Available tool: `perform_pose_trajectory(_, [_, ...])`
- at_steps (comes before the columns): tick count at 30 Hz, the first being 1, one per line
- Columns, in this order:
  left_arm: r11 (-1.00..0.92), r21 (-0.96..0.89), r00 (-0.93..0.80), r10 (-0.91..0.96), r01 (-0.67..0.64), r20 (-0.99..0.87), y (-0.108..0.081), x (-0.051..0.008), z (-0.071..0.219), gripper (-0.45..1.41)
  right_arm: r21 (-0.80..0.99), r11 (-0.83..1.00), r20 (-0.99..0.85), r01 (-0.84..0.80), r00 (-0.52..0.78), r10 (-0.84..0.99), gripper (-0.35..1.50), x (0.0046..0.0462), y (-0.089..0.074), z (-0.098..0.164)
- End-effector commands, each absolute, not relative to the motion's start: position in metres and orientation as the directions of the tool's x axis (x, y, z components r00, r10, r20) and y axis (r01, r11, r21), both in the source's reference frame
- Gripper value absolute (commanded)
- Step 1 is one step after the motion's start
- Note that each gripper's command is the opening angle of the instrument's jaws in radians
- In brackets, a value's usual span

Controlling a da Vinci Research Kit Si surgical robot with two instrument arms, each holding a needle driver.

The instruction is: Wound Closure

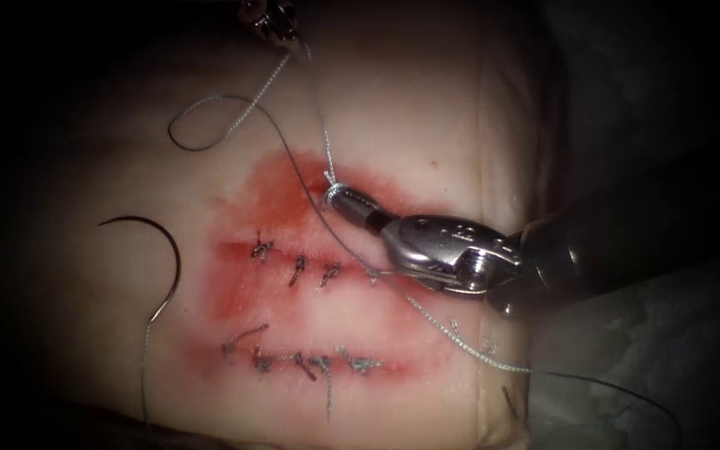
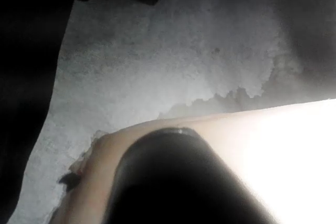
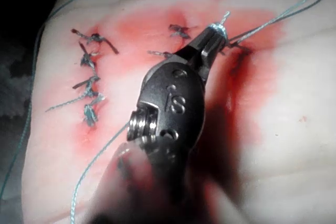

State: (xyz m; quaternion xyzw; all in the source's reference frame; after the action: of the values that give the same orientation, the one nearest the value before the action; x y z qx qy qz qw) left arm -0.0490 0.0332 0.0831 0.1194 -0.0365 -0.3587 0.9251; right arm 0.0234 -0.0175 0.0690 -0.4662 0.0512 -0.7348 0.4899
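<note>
Needle lies free left of cut — both tools' fingers grip thread.

Right gripper reaches in low, jaws closed; left gripper closed at the top edge.

The tissue lay under both tools. The needle rested on it, free of either tool, well left of the cut — not in the tissue. The right tool came in from the right, its tip just above the cut's stitch knots, jaws closed on the thread. That thread ran up to the left tool at the top edge, which held it there — a slack loop lay to the left between them. A second row of knots sat below the first.
</note>
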Motion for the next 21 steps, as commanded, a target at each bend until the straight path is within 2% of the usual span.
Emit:
perform_pose_trajectory(1, [0.720,0.240,0.743,-0.669,0.651,-0.011,0.0340,-0.0501,0.0838,-0.45,-0.536,-0.521,0.637,0.664,-0.088,-0.766,-0.35,0.0242,-0.0182,0.0693])
perform_pose_trajectory(14, [0.751,0.010,0.751,-0.660,0.660,0.030,0.0348,-0.0539,0.0893,-0.45,-0.549,-0.613,0.657,0.568,-0.160,-0.737,-0.35,0.0249,-0.0208,0.0683])
perform_pose_trajectory(21, [0.746,-0.001,0.746,-0.665,0.666,0.026,0.0367,-0.0539,0.0905,-0.45,-0.551,-0.647,0.668,0.527,-0.186,-0.721,-0.35,0.0248,-0.0219,0.0678])
